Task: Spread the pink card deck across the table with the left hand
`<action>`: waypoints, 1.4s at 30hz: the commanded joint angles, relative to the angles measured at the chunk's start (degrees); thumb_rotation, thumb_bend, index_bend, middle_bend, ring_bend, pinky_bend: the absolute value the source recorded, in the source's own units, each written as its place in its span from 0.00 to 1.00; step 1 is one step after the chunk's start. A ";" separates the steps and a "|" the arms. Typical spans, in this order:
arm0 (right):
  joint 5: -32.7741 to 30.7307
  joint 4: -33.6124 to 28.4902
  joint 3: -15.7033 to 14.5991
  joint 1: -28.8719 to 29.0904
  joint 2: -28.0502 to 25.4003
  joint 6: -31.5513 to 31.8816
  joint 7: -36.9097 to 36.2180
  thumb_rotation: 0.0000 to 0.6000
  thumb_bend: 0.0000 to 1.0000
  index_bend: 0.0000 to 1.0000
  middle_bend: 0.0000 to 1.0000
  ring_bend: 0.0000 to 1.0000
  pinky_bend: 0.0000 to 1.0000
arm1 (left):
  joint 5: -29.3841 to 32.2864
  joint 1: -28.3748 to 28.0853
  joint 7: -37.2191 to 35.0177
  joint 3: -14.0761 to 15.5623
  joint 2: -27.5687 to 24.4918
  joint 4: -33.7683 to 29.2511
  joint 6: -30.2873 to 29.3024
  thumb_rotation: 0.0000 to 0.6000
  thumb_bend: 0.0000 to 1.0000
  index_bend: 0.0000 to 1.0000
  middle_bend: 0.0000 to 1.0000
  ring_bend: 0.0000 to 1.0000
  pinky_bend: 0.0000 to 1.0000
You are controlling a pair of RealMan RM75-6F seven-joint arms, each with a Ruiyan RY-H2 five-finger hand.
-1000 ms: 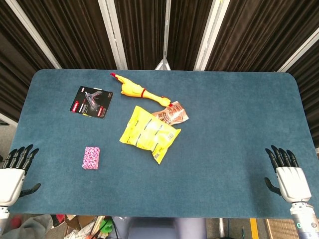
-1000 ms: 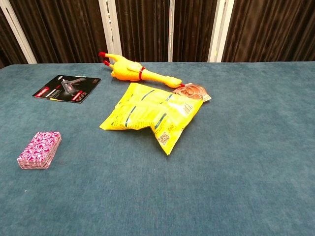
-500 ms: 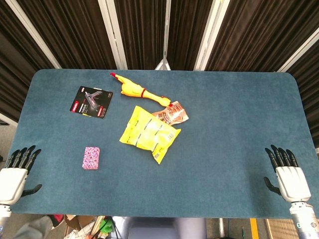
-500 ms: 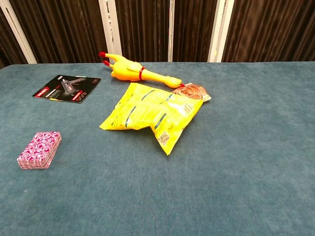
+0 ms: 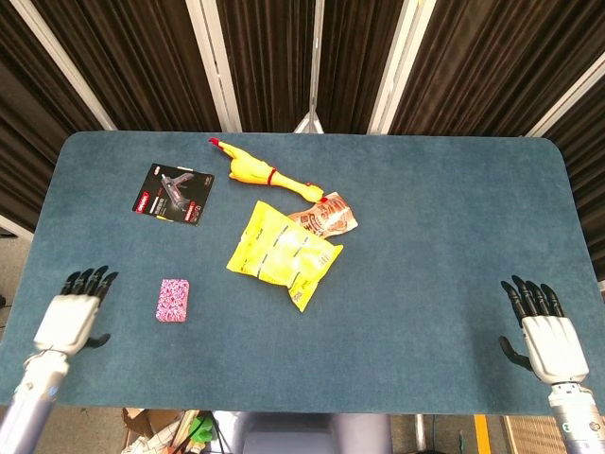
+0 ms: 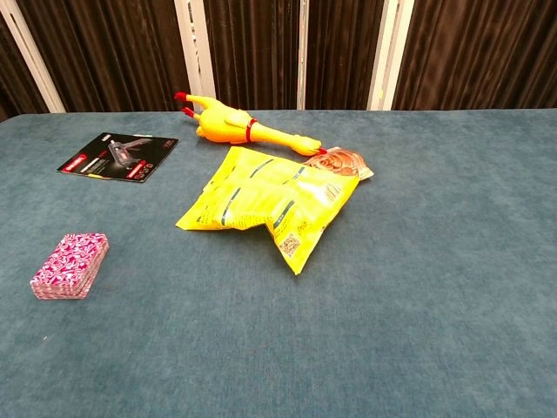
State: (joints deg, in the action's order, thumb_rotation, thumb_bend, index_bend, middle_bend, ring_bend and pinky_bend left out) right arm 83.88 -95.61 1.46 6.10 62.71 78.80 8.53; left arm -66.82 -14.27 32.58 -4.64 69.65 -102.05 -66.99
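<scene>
The left hand (image 5: 68,320), fingers spread and empty, has moved inward over the table; the deck (image 5: 174,300) lies near its right, untouched.

Lit evenly and brightly from overhead in both views, with no harsh glare on the blue felt-covered table (image 5: 425,236). Cast only thin, soft shadows under the glossy yellow snack bag (image 6: 270,205) and beside the squared pink patterned card deck (image 6: 70,265). Caught mild sheen along the bag's creases. Stayed sharp across the table in the head view; softened slightly toward the near edge in the chest view. Left the black pleated curtains (image 5: 274,57) dark but readable.
</scene>
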 commanded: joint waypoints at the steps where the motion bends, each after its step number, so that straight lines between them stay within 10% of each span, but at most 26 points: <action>1: -0.20 -0.04 0.06 0.02 -0.09 -0.14 -0.32 1.00 0.36 0.00 0.00 0.00 0.03 | 10.89 -5.94 7.28 -3.78 5.30 0.20 4.22 1.00 0.27 0.03 0.00 0.00 0.00; 15: 0.20 0.10 0.00 0.14 -0.26 -0.25 -1.64 1.00 0.36 0.00 0.00 0.00 0.03 | 26.99 -14.45 17.43 -4.45 12.55 1.99 5.09 1.00 0.29 0.07 0.00 0.00 0.00; 34: 0.24 -0.01 0.00 0.13 -0.29 -0.13 -1.74 1.00 0.36 0.00 0.00 0.00 0.03 | 34.10 -20.75 21.55 -2.72 16.39 2.32 1.68 1.00 0.28 0.14 0.00 0.00 0.00; 42: 0.39 -0.04 -0.01 0.11 -0.28 0.01 -1.92 1.00 0.36 0.00 0.00 0.00 0.03 | 35.60 -21.87 21.18 -1.86 16.78 2.51 0.77 1.00 0.37 0.34 0.00 0.00 0.00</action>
State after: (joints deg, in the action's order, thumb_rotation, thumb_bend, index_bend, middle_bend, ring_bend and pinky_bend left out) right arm 84.27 -95.65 1.46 6.21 62.43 78.81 6.60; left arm -31.26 -36.11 53.79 -6.53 86.42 -99.56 -66.19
